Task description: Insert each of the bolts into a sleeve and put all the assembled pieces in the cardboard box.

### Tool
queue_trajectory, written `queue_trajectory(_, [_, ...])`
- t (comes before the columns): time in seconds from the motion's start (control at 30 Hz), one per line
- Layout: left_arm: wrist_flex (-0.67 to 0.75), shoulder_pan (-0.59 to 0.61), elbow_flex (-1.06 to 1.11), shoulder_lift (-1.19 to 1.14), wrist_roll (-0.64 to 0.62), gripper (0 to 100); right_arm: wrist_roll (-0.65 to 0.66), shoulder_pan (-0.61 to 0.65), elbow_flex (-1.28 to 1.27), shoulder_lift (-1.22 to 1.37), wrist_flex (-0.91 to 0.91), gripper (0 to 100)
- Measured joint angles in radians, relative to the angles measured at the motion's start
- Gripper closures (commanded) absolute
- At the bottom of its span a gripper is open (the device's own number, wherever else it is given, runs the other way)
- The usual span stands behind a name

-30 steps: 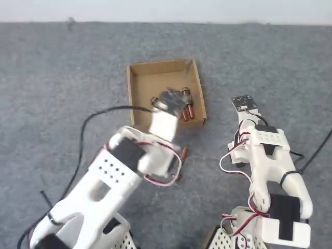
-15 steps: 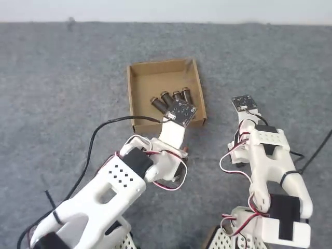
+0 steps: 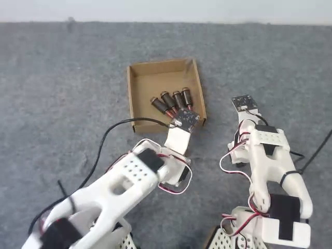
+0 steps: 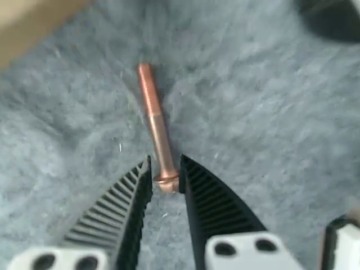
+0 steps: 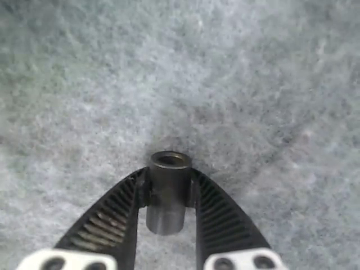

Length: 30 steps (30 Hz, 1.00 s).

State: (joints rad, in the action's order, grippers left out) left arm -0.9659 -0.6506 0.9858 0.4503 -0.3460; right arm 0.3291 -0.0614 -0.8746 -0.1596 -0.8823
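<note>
1. At the left of the high view, we are seeing a black cable (image 3: 111, 129) trailing over the grey carpet (image 3: 62, 78) to the left arm (image 3: 129, 181). The picture's edge is cutting off the arm's base.
2. The left wrist board (image 3: 185, 120) is covering that arm's fingers from above, just beside the near wall of the cardboard box (image 3: 136, 98).
3. Four assembled pieces (image 3: 171, 104) are lying side by side in the box, toward its right wall. The board is hiding some of their near ends.
4. In the left wrist view, the left gripper (image 4: 165, 163) is hovering part open over the head of a copper bolt (image 4: 154, 118) that is lying on the carpet.
5. The right arm (image 3: 264, 155) is standing well apart from the box, with the right wrist board (image 3: 245, 102) masking its fingers from above.
6. The right gripper (image 5: 169, 174) is clamping a dark sleeve (image 5: 167, 197) upright, open end up. We cannot tell whether the sleeve is touching the carpet.
</note>
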Motion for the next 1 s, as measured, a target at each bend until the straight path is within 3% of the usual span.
queue_trajectory(0.4, [0.009, -0.015, -0.095, -0.315, -0.003, 93, 0.0, 0.0, 0.0, 0.0, 0.0, 99.2])
queue_trajectory(0.73, [0.032, -0.048, -0.1, -0.344, -0.005, 93, -0.002, 0.0, 0.0, 0.0, 0.0, 99.2])
queue_trajectory(0.83, [0.0, -0.048, -0.104, -0.344, 0.08, 93, -0.002, 0.0, 0.0, 0.0, 0.0, 99.2])
queue_trajectory(1.0, [-0.091, -0.037, -0.124, -0.345, 0.37, 95, -0.002, 0.0, 0.0, 0.0, 0.0, 99.2])
